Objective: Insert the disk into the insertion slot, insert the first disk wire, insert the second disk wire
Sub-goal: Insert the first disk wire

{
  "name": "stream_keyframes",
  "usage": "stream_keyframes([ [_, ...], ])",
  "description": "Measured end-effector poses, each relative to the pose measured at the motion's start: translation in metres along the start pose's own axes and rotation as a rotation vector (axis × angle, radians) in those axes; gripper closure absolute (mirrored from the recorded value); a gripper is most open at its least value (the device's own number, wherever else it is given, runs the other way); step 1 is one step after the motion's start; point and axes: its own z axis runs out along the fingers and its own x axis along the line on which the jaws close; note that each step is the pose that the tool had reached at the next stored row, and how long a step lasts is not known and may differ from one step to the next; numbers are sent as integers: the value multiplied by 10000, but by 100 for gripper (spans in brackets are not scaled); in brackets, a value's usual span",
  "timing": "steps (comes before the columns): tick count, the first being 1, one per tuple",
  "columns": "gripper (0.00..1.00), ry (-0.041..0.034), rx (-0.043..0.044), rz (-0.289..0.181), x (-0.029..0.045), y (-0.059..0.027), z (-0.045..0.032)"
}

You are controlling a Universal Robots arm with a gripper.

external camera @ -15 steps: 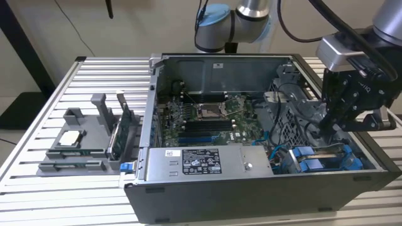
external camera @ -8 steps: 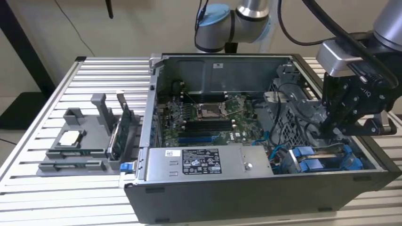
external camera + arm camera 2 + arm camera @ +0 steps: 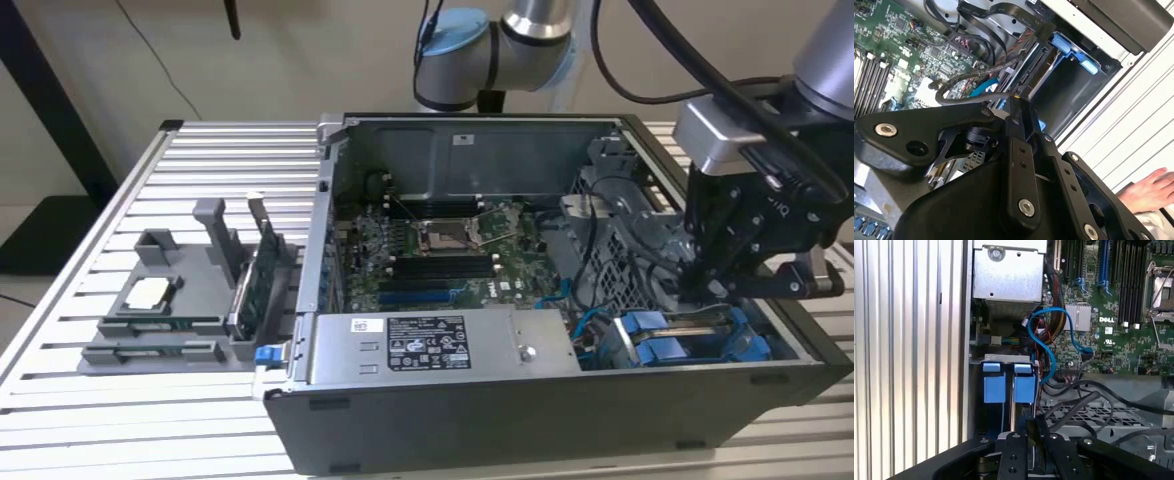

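The disk (image 3: 667, 338) lies in its blue carrier inside the insertion slot (image 3: 747, 345) at the case's front corner, on the exterior view's right. Its blue tabs (image 3: 994, 386) show in the first wrist view, and its rear edge (image 3: 1035, 67) in the second wrist view. My gripper (image 3: 722, 285) hangs just above the drive cage, behind the disk. Its fingers (image 3: 1015, 452) stand close together with a black wire connector (image 3: 1035, 432) between them. The black disk wire (image 3: 961, 95) curves from the motherboard side up to the fingertips (image 3: 1015, 106).
The open computer case (image 3: 534, 420) sits on a slatted metal table (image 3: 160, 400). A grey power-supply box (image 3: 427, 345) fills its front, with the motherboard (image 3: 441, 255) behind. Blue cables (image 3: 1046, 340) loop near the cage. A grey parts fixture (image 3: 174, 300) stands at the exterior view's left. A person's hand (image 3: 1149, 192) rests beside the case.
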Motion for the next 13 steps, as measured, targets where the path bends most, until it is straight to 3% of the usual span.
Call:
stream_keyframes([
  [6, 81, 9, 0, 0, 32, -19, 21],
  [13, 81, 8, -2, 0, 39, -118, 34],
])
